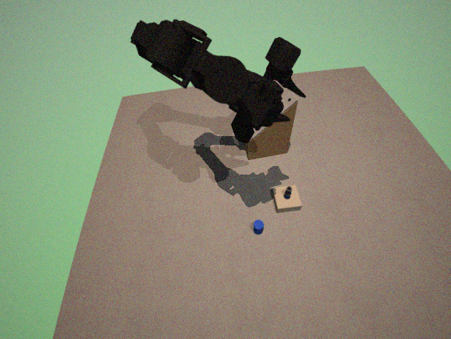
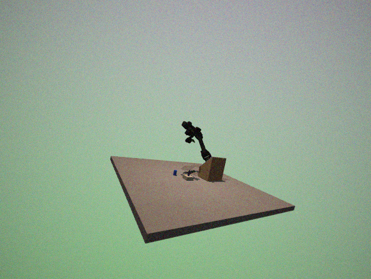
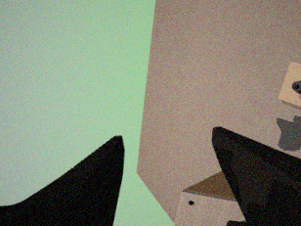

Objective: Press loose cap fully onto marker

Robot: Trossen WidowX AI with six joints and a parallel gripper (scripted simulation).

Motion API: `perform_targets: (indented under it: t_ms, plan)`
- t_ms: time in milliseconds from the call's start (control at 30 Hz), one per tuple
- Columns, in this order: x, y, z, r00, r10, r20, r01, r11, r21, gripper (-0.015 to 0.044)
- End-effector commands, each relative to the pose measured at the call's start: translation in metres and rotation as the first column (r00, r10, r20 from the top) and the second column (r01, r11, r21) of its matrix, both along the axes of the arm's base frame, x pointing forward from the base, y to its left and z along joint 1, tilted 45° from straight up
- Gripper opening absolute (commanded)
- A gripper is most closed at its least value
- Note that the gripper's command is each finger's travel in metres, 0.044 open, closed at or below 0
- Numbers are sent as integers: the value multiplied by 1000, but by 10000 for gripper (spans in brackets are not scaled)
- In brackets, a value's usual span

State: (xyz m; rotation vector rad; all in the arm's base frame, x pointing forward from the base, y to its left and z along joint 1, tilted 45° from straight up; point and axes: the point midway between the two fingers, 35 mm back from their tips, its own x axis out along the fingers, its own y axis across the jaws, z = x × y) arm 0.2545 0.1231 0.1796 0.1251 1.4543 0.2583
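The blue cap stands on the table to the left of the holder block in the top and exterior views. The dark marker stands upright in the pale holder block, its tip bare. My gripper is open, with nothing between its fingers. It is high above the table, far from the cap and the marker. The cap is not in the wrist view.
A brown wedge-shaped block stands under the arm, behind the holder block in the top view. The arm's shadow lies on the table beside the holder block. The table's edge shows in the wrist view.
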Motion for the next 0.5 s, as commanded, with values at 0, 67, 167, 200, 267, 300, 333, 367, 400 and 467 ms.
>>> perform_targets:
  t_ms: [0, 67, 167, 200, 267, 300, 333, 367, 400, 467]
  plan:
    - [40, -53, -39, 972, 236, 18, -220, 930, -295, 247]
    - [52, -75, -52, 945, 327, -23, -309, 865, -396, 247]
    - [67, -109, -69, 885, 447, -131, -446, 733, -515, 247]
    - [71, -121, -74, 859, 480, -177, -492, 681, -543, 247]
    - [78, -145, -84, 797, 532, -284, -585, 567, -579, 247]
    - [81, -156, -89, 760, 552, -343, -632, 507, -586, 247]
    - [83, -168, -94, 719, 565, -405, -679, 445, -584, 247]
    - [85, -180, -98, 673, 573, -467, -724, 382, -574, 247]
    - [87, -191, -103, 623, 576, -530, -768, 320, -555, 247]
    - [88, -214, -111, 507, 563, -652, -849, 199, -489, 247]
